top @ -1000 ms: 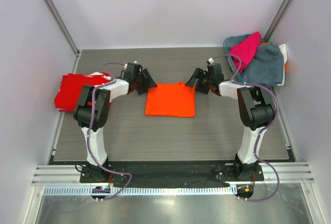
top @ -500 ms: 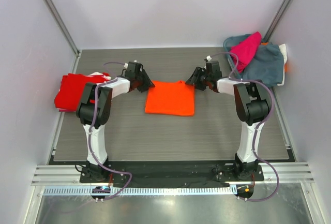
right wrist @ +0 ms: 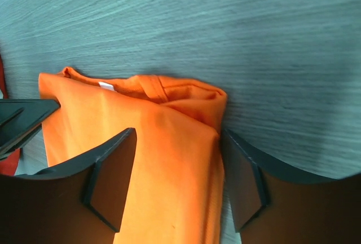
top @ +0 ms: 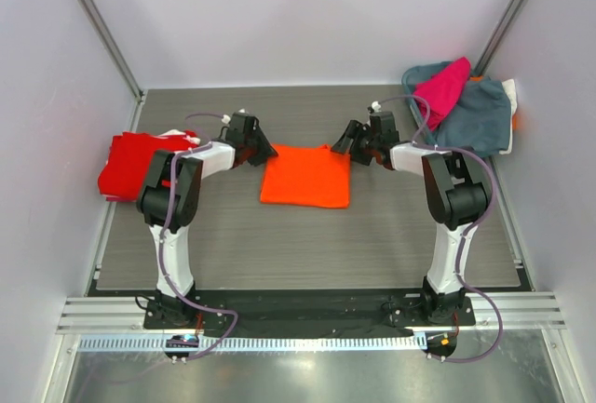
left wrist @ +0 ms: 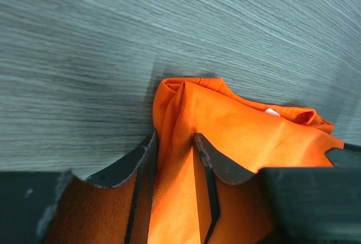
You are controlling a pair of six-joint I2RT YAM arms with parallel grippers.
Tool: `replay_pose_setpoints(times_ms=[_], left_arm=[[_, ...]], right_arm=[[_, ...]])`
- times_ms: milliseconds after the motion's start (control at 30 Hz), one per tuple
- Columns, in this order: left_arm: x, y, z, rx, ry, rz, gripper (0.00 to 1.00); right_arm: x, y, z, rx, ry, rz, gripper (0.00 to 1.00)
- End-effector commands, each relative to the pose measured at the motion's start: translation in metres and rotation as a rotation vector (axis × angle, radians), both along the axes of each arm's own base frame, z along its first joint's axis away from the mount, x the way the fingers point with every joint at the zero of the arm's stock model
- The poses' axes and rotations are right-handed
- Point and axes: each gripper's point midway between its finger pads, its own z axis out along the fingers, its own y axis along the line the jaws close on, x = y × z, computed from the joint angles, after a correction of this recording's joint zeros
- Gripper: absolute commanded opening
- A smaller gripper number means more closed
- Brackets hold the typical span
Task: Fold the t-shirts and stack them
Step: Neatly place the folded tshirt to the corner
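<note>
In the last second both of your arms have come in closer to the far edge of the orange t-shirt (top: 306, 177), which lies folded in the middle of the table (top: 307, 245). Now each arm stands at one far corner. The left gripper (top: 260, 150) has narrowed, and in its wrist view its fingers (left wrist: 217, 168) are closing around a fold of orange fabric at the corner, so I judge this side is not yet grasping. The right gripper (top: 346, 143) is not so far: its fingers (right wrist: 113, 171) stand wide apart on both sides of the other corner and do not press the fabric, so it is not grasping yet either. I think this means the next fold or lift cannot begin until both sides close. The top view shows you what the wrist cameras miss: the red t-shirt (top: 130, 163) at the left edge, and the magenta t-shirt (top: 442, 88) on a grey-blue cloth (top: 480, 116) in the far right corner, both well apart from the grippers. The wrist views give what the top view hides: the closing fingers, and a white label (right wrist: 105, 85) at the collar.
</note>
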Motion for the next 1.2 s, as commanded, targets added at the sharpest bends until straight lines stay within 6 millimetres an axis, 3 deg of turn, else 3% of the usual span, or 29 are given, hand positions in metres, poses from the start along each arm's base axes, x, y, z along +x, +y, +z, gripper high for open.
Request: replay_pose_setpoints(times_ms=[0,200,367,500,567,600,633,700,733,900,933,1033,1167], left_arm=[[-0.026,0.020,-0.028,0.096,0.102,0.027,0.33],[-0.025,0.015,-0.027,0.074,0.099,0.028,0.31],[-0.023,0.007,-0.029,0.075,0.100,0.031,0.27],[-0.019,0.002,-0.029,0.056,0.100,0.044,0.20],[-0.018,0.001,-0.026,0.049,0.093,0.053,0.15],[-0.017,0.002,-0.024,0.048,0.086,0.056,0.08],[-0.017,0.002,-0.018,0.045,0.074,0.059,0.05],[-0.016,0.005,-0.009,0.058,0.049,0.062,0.00],[-0.017,0.006,0.003,0.054,0.027,0.058,0.00],[-0.022,0.020,0.036,0.115,-0.043,0.054,0.00],[-0.026,0.022,0.045,0.116,-0.058,0.053,0.00],[-0.036,0.029,0.057,0.125,-0.080,0.054,0.00],[-0.054,0.046,0.087,0.113,-0.117,0.068,0.00]], right_arm=[[-0.052,-0.023,-0.057,-0.099,0.214,-0.017,0.67],[-0.059,-0.010,-0.066,-0.090,0.238,0.004,0.63],[-0.048,0.000,-0.066,-0.068,0.237,0.006,0.54],[-0.039,0.016,-0.057,-0.039,0.216,0.022,0.44],[-0.036,0.022,-0.051,-0.029,0.206,0.029,0.33],[-0.034,0.024,-0.044,-0.022,0.191,0.034,0.29],[-0.033,0.025,-0.039,-0.013,0.184,0.035,0.15],[-0.032,0.025,-0.031,-0.013,0.165,0.034,0.06],[-0.026,0.027,-0.014,0.002,0.116,0.035,0.01],[-0.040,0.033,0.022,0.075,0.039,0.053,0.01],[-0.042,0.036,0.040,0.095,-0.001,0.061,0.01],[-0.060,0.049,0.051,0.090,-0.037,0.098,0.01],[-0.075,0.063,0.088,0.111,-0.124,0.144,0.01]])
